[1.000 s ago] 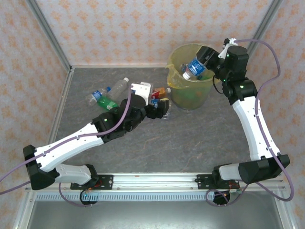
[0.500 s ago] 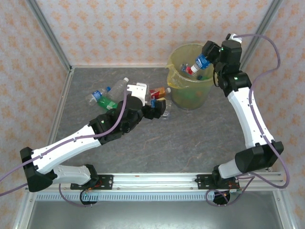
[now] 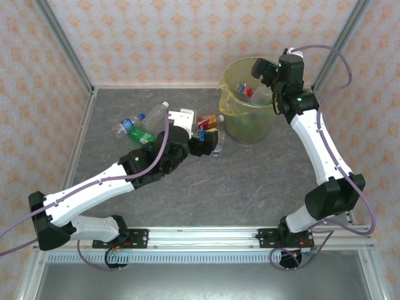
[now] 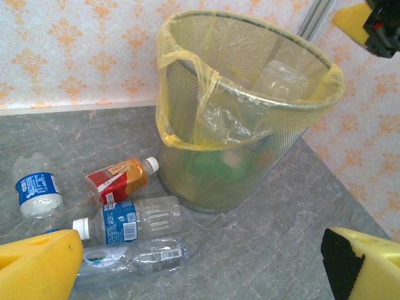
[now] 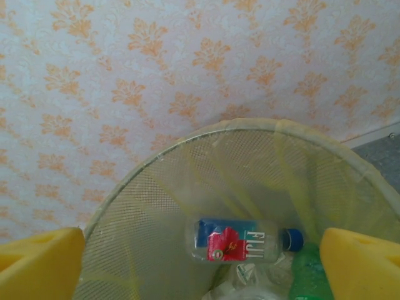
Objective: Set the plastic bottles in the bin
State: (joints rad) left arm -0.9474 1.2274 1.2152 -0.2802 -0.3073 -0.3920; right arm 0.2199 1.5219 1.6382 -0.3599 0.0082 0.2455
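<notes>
**Top external view.** The bin is standing at the back of the table, just right of centre. The right gripper is hovering over the bin's far rim, its jaws standing wide apart and gripping nothing. A red-and-blue labelled bottle is showing inside the bin. The left gripper is hanging just left of the bin, high over the table, with its jaws spread wide and empty. The red-orange bottle is lying just left of the bin. The green bottle and a long clear bottle are lying well left of it.

**Left wrist view.** The red-orange bottle is lying just beside the bin's base. A blue-labelled clear bottle and a crushed clear bottle are lying near the bin. A squat blue-labelled bottle is lying farther left.

**Right wrist view.** The red-and-blue labelled bottle is lying within the bin's rim, apart from both pads, beside a green bottle in the bin.

**Progress.** The task is judged to be partly done. A few bottles are sitting in the bin, and several are waiting on the table to its left.
</notes>
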